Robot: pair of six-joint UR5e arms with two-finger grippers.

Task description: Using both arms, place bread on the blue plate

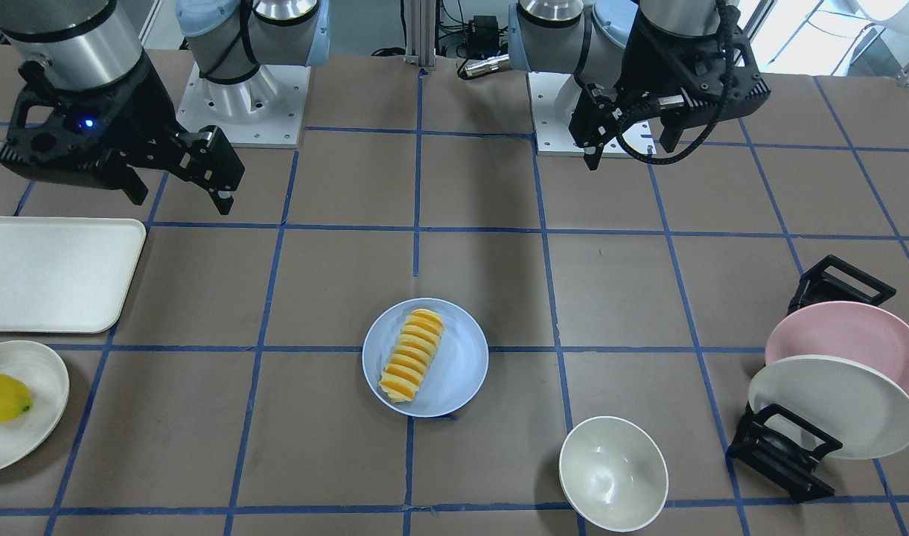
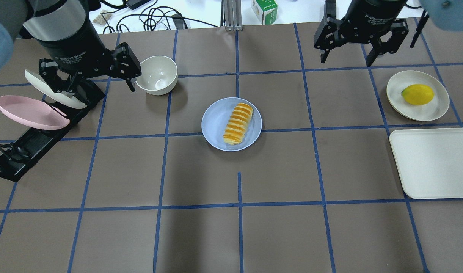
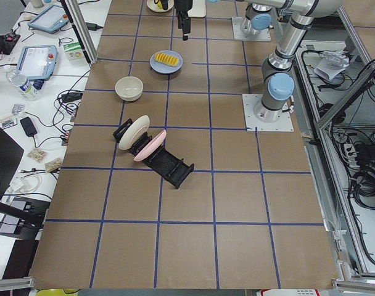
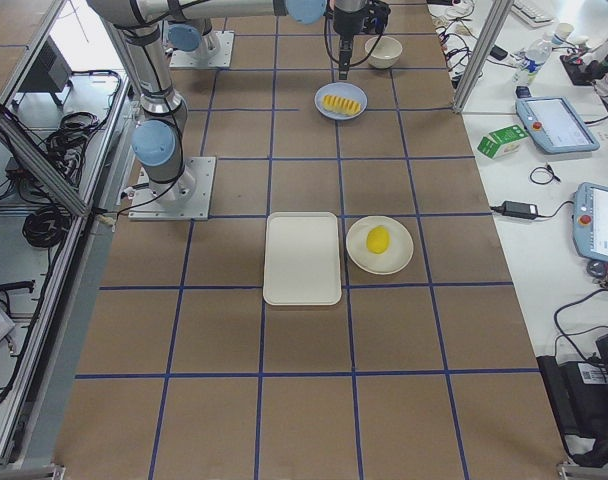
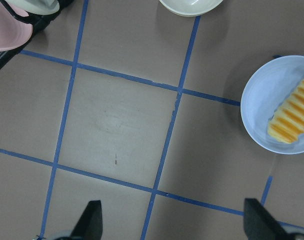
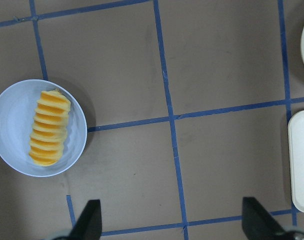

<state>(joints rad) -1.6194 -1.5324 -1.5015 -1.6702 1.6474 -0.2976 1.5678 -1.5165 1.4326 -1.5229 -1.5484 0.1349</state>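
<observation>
Both halves of the job look done, judging by how things lie. The ridged yellow-orange loaf of bread (image 2: 238, 123) lies lengthwise on the round pale-blue matte plate (image 2: 212, 122), wholly within its rim. That plate sits at the middle of the bench, well apart from every edge, and nothing touches the loaf.

The left arm's black two-finger gripper (image 5: 174, 222) hangs high over the bench's left half, its jaws spread wide with only bare tabletop between them. The right arm's black two-finger gripper (image 2: 347, 55) hangs likewise over the right half, fingers wide apart and holding nothing.

Toward the left end stand a cream round bowl (image 2: 148, 62) and a black plate rack (image 1: 782, 454) carrying a pink plate (image 1: 845, 335) and a cream-white plate (image 1: 834, 406). Toward the right end a smooth yellow lemon (image 2: 417, 94) rests on a small cream plate (image 2: 436, 110), beside a cream rectangular tray (image 2: 436, 163).

I judge that little is left, at most parking the arms.
</observation>
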